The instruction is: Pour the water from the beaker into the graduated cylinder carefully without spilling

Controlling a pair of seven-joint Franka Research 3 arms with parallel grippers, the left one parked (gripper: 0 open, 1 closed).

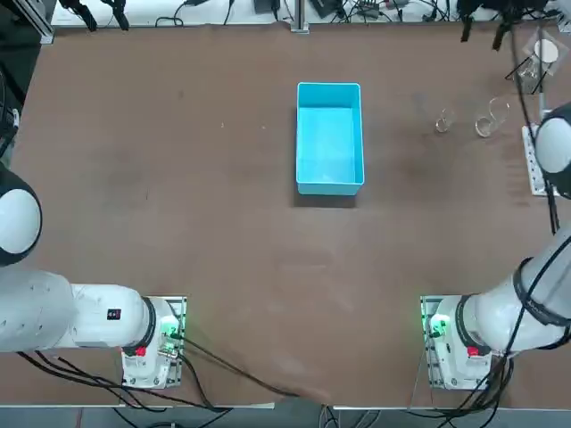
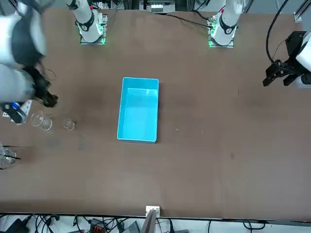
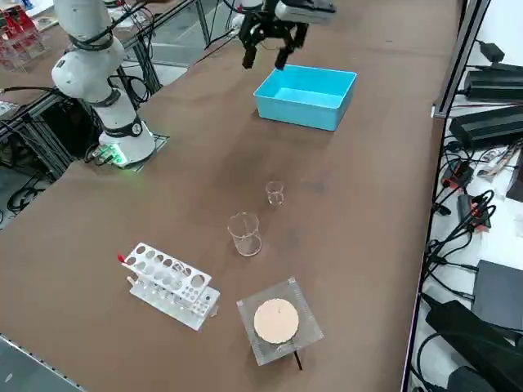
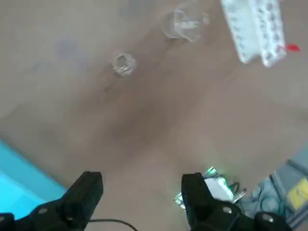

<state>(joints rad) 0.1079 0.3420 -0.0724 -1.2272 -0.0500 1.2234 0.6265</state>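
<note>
The beaker [image 1: 443, 121] [image 3: 274, 193] is a tiny clear glass cup standing upright on the brown table, far right. Just to its right stands the graduated cylinder [image 1: 486, 123] [image 3: 244, 233], a larger clear vessel, also upright. The two are a short gap apart; I cannot tell whether either holds water. My right gripper [image 4: 142, 180] hangs high above the table with its black fingers [image 4: 89, 187] open and nothing between them. In the right wrist view the beaker [image 4: 124, 62] and the cylinder [image 4: 183, 24] lie well beyond the fingertips, untouched.
A blue bin [image 1: 330, 187] sits mid-table, left of the vessels. A white test-tube rack [image 3: 167, 286] lies near the table's right edge. Beside it is a flat square sheet with a white disc [image 3: 276, 320]. Cables run along the table's far edge.
</note>
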